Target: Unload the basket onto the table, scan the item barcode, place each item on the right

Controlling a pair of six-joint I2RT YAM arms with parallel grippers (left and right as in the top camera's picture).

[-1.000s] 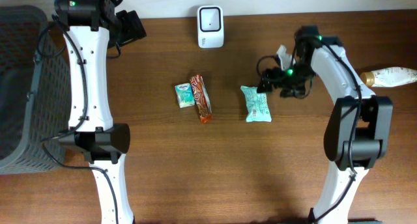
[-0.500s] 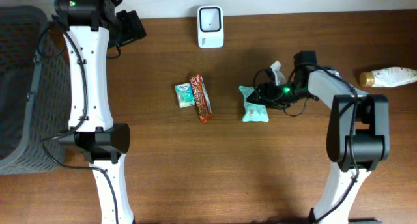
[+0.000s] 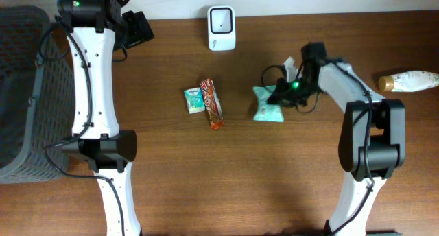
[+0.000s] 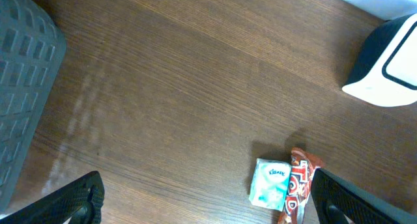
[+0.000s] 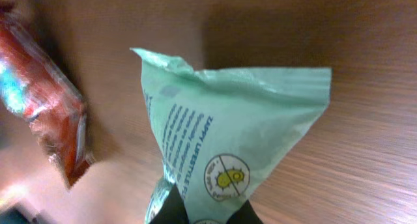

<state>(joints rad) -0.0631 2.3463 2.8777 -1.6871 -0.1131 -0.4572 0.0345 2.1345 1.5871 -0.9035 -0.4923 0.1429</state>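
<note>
the left arm (image 3: pixel 89 71) and right arm (image 3: pixel 346 75) have white links, black joints, thin black cables and green lights.

On the tabletop (image 3: pixel 206 181), tissue pack (image 3: pixel 195 100) and snack bar (image 3: pixel 212 103) lie before the scanner (image 3: pixel 221 28); pouch (image 3: pixel 267 105) front-right of it; bottle (image 3: pixel 408 80) far right; basket (image 3: pixel 20 92) far left.

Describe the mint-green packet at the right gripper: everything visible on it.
The mint-green packet is a soft, crinkled plastic pouch with dark small print and a round yellow-and-white emblem on its face. The right gripper is shut on one end, bunching the film into folds, while the far sealed end fans out wide. It sits right of centre over the wooden table, apart from the red snack bar. Whether it is lifted clear of the wood cannot be told.
</note>
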